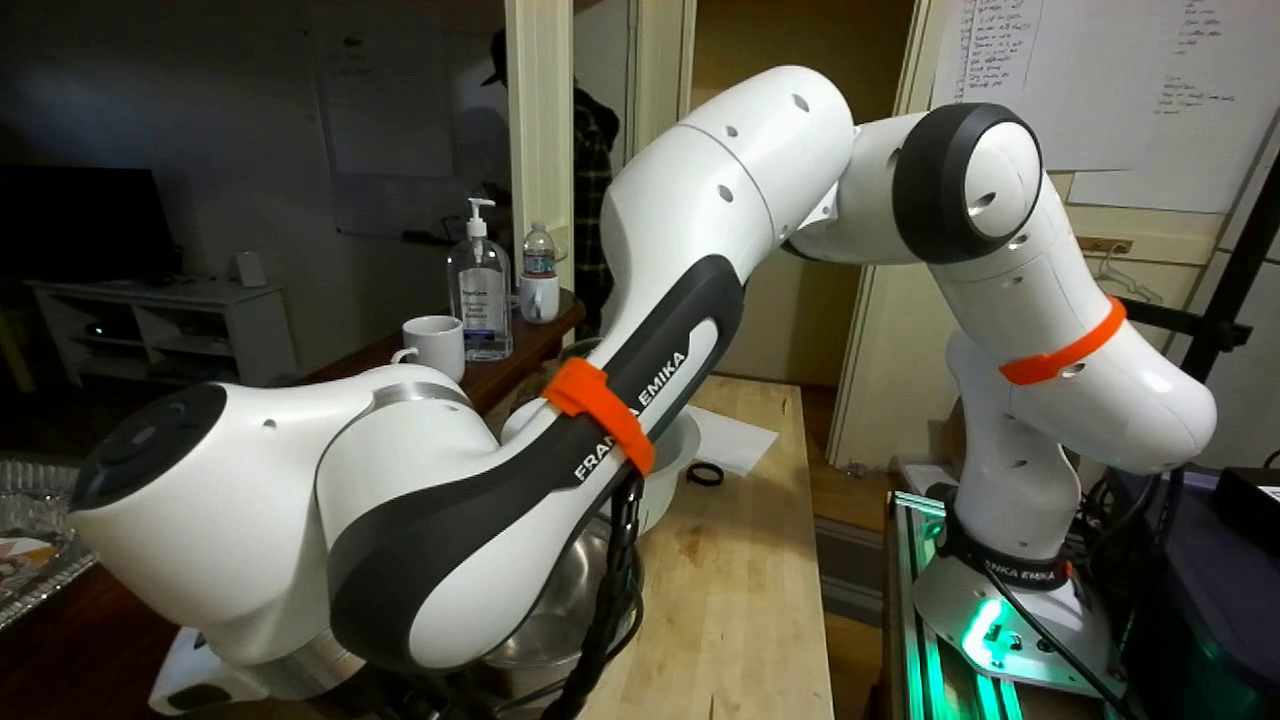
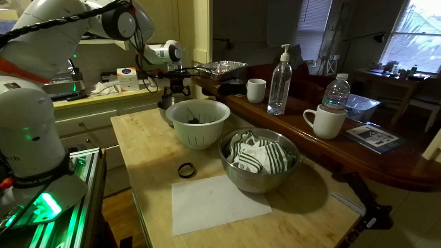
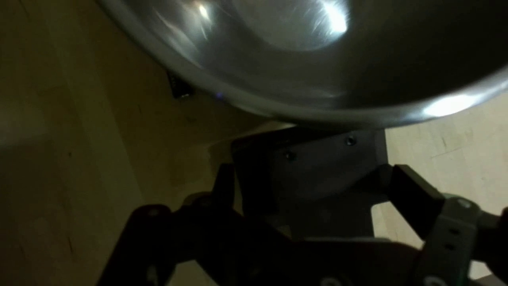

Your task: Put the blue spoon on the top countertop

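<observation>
Along one side of the pale counter (image 2: 148, 151) runs the top countertop (image 2: 293, 120), darker and higher; this is the goal, so I would choose the landing place before any lifting. The robot arm (image 1: 690, 200) is stretched far out, and for this I advise slow, small motions. Near its end stands a steel bowl (image 3: 258, 75); whether the gripper (image 3: 312, 174) is over the rim or just past it, I cannot say surely. Its fingers (image 3: 418, 200) are wide apart and, I believe, grip nothing: the black thing (image 3: 325, 171) between them seems to lie lower. The gripper should rise straight, so that no finger knocks the steel. On the dark wood, the pump bottle (image 2: 279, 91) and the white mug (image 2: 256, 90) ask for a wide pass. The blue spoon I cannot see anywhere; perhaps the bowl's hidden part holds it. I judge the present step as searching: find it, then close gently across the handle.
</observation>
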`<state>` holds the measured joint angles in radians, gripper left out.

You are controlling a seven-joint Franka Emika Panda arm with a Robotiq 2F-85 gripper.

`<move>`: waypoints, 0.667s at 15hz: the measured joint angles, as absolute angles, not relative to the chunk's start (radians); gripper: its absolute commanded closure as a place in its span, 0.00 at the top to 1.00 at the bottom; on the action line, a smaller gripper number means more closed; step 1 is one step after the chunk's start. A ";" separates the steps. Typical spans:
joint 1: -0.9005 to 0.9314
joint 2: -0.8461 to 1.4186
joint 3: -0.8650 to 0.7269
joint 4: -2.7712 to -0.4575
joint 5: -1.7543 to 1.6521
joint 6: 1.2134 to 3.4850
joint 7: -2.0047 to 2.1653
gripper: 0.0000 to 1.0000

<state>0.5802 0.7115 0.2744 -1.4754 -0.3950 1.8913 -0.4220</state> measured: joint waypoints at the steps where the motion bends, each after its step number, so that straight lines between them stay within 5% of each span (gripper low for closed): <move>1: 0.580 0.713 0.277 -1.479 -0.395 1.891 -0.427 1.00; 2: 0.580 0.714 0.280 -1.480 -0.395 1.891 -0.435 0.97; 3: 0.580 0.716 0.282 -1.480 -0.395 1.891 -0.441 0.75; 5: 0.580 0.716 0.283 -1.480 -0.395 1.891 -0.456 0.70; 8: 0.579 0.716 0.285 -1.480 -0.395 1.887 -0.475 0.47; 10: 0.576 0.714 0.287 -1.478 -0.395 1.885 -0.482 0.41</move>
<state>0.5756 0.7139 0.2870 -1.4777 -0.3947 1.8847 -0.4816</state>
